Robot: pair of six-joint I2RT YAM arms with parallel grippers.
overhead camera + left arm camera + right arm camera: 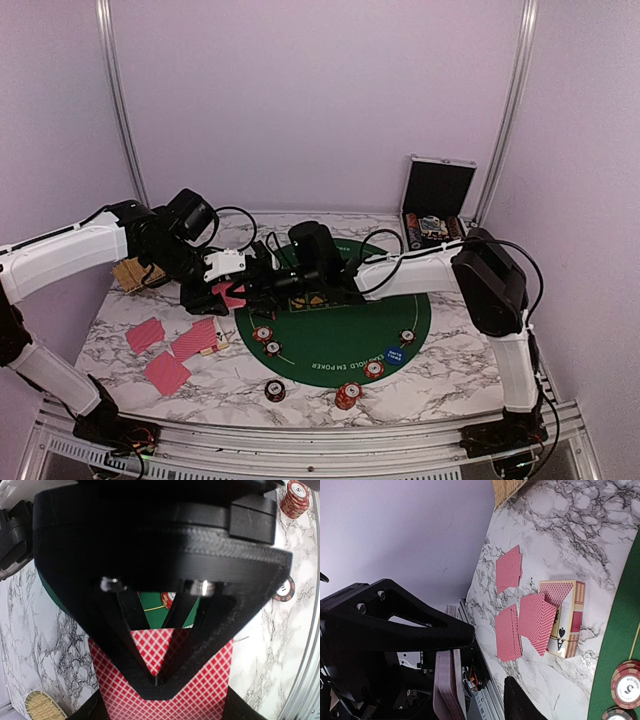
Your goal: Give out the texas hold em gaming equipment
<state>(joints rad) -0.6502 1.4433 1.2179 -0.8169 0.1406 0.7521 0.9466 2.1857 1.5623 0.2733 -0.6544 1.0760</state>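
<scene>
My left gripper (215, 295) is shut on a deck of red-backed playing cards (232, 293) above the table's left half. In the left wrist view the deck (165, 695) fills the space between my own fingers, and the right arm's black finger frame (150, 580) lies across it. My right gripper (257, 288) has reached over to the deck. In the right wrist view the deck's edge (451, 685) rests against one finger; the other finger (516, 700) stands apart from it, so the right gripper (487, 672) is open. Three small piles of cards (145, 333) (195, 340) (166, 372) lie on the marble.
A green poker mat (340, 330) carries striped chips (262, 334) (373, 369) and a blue disc (394, 354). More chips (347, 396) (275, 390) sit near the front edge. A card box (565, 617) lies by the piles. Straw basket (135, 272) at left, silver case (437, 200) at back right.
</scene>
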